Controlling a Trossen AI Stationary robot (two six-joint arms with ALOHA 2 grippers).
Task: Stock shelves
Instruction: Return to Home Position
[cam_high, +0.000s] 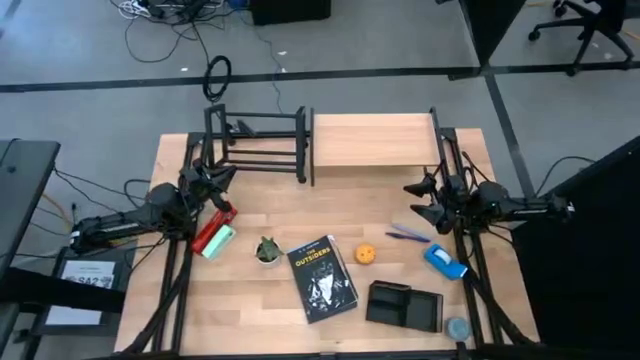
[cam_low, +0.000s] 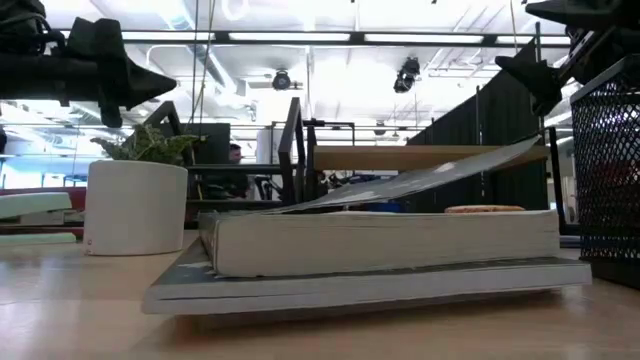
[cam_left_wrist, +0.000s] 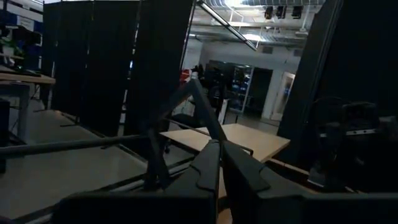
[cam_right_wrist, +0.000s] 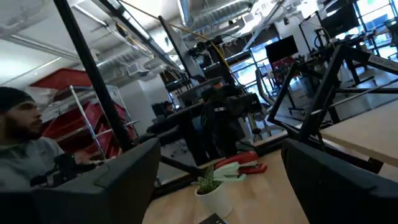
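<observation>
Counter's (cam_high: 260, 215) far edge carries rack (cam_high: 258, 145) and wood-top shelf (cam_high: 372, 140), both seemingly bare; book (cam_high: 322, 278), plant (cam_high: 267, 250) wait unshelved. Left pincer (cam_high: 226, 174) narrow, right pincer (cam_high: 415, 198) wide.

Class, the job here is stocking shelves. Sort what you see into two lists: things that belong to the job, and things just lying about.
Belongs to the job: black tube-frame rack; wood-topped shelf; likely stock: book, potted plant, red stapler; left gripper and right gripper, near the shelves.

Lying about: mesh tray; black ring on the floor; office chair.
</observation>
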